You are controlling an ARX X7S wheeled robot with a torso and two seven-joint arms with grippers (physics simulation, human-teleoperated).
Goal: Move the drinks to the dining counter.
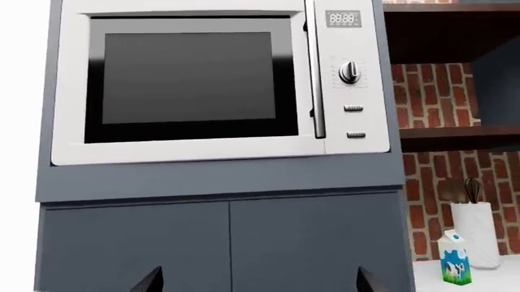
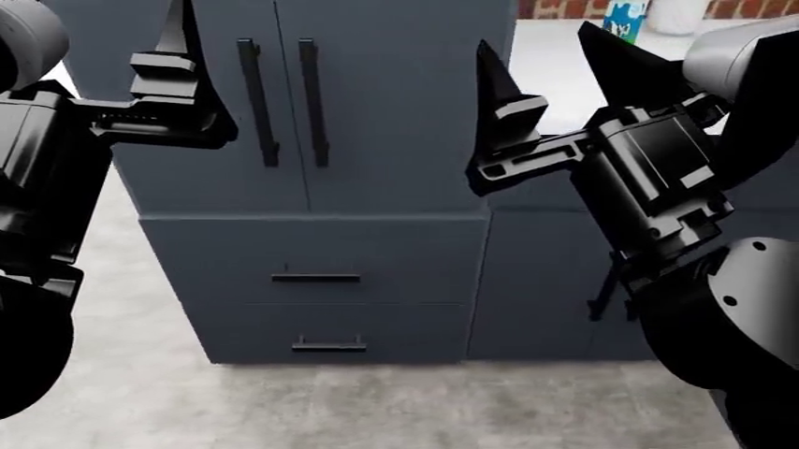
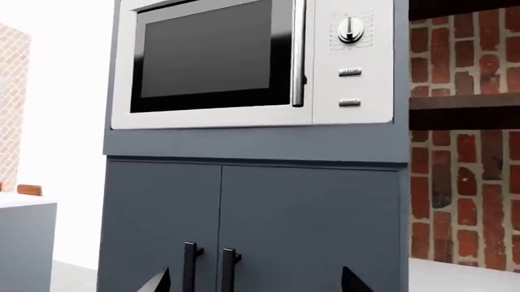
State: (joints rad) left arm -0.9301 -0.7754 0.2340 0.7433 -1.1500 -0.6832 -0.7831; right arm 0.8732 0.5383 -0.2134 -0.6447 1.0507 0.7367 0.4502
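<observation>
One of the drinks, a white milk carton with a blue-and-green cow print (image 1: 455, 260), stands on a white counter top (image 1: 503, 274) beside the tall dark cabinet; its top also peeks in at the head view's upper edge (image 2: 624, 19). My left gripper (image 1: 260, 283) is open and empty, facing the cabinet doors below the microwave. My right gripper (image 3: 256, 283) is open too, its fingers (image 2: 495, 79) raised before the cabinet, short of the carton. A grey, white-topped block (image 3: 24, 234) may be the dining counter; I cannot tell.
A tall dark grey cabinet (image 2: 374, 112) with black bar handles (image 2: 312, 103) and two drawers stands right ahead, a microwave (image 1: 195, 79) built in above. A white utensil holder (image 1: 478, 234) stands behind the carton. Brick wall and dark shelves (image 1: 455, 137) lie beyond.
</observation>
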